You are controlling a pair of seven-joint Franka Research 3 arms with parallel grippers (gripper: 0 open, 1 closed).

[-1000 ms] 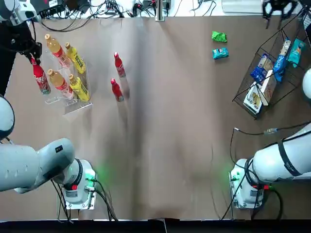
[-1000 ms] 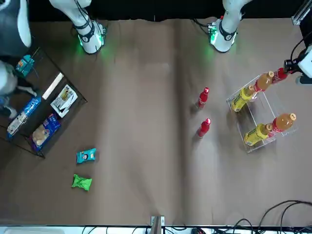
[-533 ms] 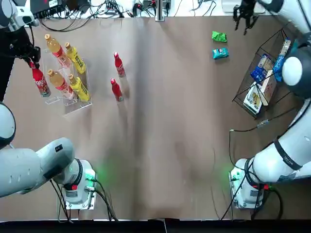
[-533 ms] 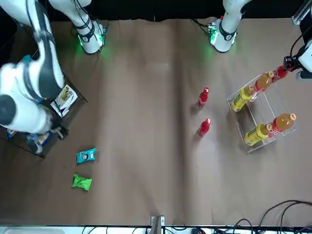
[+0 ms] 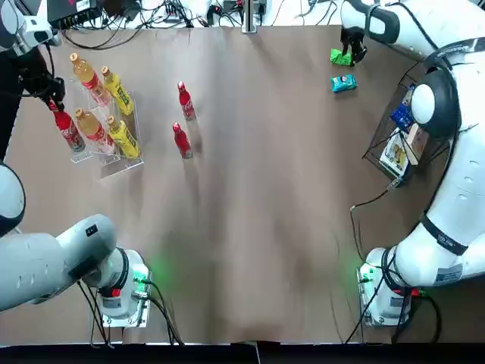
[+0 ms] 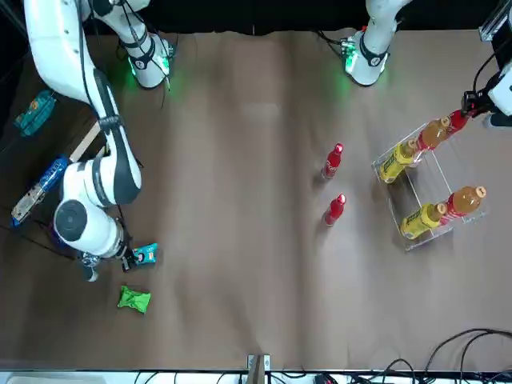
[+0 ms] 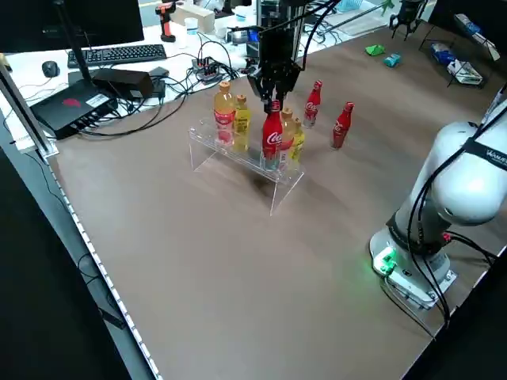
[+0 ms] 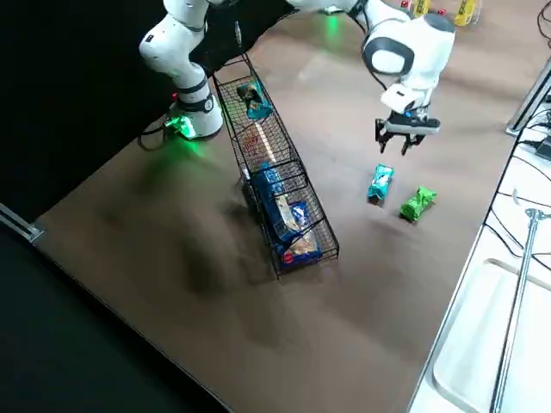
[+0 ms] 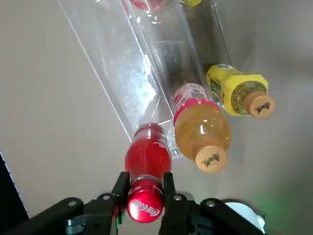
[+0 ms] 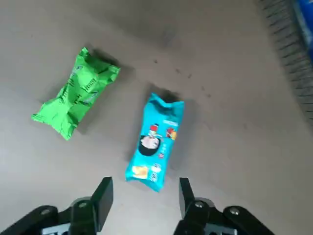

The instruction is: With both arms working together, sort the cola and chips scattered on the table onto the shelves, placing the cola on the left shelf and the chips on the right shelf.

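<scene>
The left gripper [image 9: 145,196] reached to the far left corner of the table, pointing straight down over the left shelf [image 5: 102,155], a clear acrylic rack, with its fingers clamped on the red cap of 1 cola bottle [image 5: 70,130]. That bottle stood in the rack's outer slot at the robot's left end, just beside an orange bottle [image 5: 91,127] and a yellow bottle [image 5: 123,138]; 2 more such bottles sat in the rack's far row. The other 2 cola bottles [image 5: 182,141] stood upright on the brown table [image 5: 258,212], near each other and to the right of the rack. The right arm stretched long from its base across to the table's far right, elbow raised above the right shelf [image 5: 413,125], a dark wire-mesh basket rack. The right gripper [image 10: 142,198] hung above the table with its fingers spread and nothing between them, over a teal-blue chips bag [image 10: 154,142] lying flat, and near the green chips bag [image 10: 76,105], which lay just beyond it toward the far edge. The 2 bags were close together but apart. Another teal-blue bag [image 8: 255,101] lay in the wire rack's end nearer the robot, with larger blue and white packets [image 8: 284,215] in its other compartments.
</scene>
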